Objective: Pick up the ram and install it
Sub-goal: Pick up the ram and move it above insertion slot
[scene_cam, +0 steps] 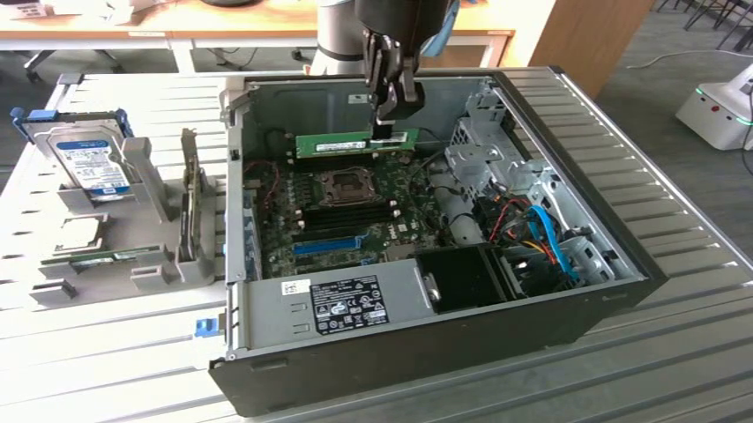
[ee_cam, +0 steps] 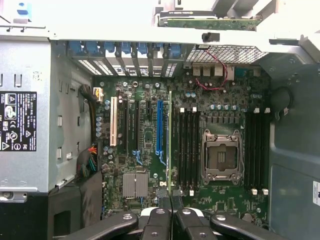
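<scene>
Step in hand: carry to the slot. The gripper [scene_cam: 390, 113] is clamped on the top edge of the ram [scene_cam: 356, 141], which hangs upright and clear of the board [scene_cam: 353, 211], near the far wall of the open case [scene_cam: 588, 291] in the exterior view. In the wrist view the ram [ee_cam: 170, 140] runs edge-on between the blue slot [ee_cam: 159, 127] and the black slots [ee_cam: 186, 150]. It is not yet seated, and in my judgement seating calls for squaring its lower edge over one black slot, then a straight press.

Black tool [scene_cam: 391, 113], silver-grey arm [scene_cam: 339, 35]
</scene>
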Motion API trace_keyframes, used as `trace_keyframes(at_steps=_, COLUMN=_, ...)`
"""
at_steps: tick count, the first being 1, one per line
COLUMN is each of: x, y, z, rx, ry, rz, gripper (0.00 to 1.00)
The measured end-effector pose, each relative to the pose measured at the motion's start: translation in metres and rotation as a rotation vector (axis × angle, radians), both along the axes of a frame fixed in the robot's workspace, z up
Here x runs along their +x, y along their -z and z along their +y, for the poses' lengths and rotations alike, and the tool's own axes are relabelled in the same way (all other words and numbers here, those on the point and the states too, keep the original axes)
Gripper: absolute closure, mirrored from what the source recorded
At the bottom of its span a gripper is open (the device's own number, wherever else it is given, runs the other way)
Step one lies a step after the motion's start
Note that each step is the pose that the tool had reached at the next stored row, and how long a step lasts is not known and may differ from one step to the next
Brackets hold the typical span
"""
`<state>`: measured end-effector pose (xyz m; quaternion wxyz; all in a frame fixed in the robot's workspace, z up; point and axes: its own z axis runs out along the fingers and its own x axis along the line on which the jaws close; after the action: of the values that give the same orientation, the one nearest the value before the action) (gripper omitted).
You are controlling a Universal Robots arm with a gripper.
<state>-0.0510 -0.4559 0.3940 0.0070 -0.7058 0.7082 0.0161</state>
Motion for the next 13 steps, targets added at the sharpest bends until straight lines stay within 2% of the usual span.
trace_keyframes(at_steps=5, x=0.0, y=0.0001, z=0.0009, rx=0.0, ry=0.0, rz=0.0, gripper=0.88)
trace_keyframes(at_steps=9, x=0.0, y=0.0013, z=0.0093, rx=0.0, ry=0.0, rz=0.0, gripper=0.88)
trace_keyframes(at_steps=13, x=0.0, y=0.0022, z=0.0153, rx=0.0001, ry=0.0, rz=0.0, gripper=0.88)
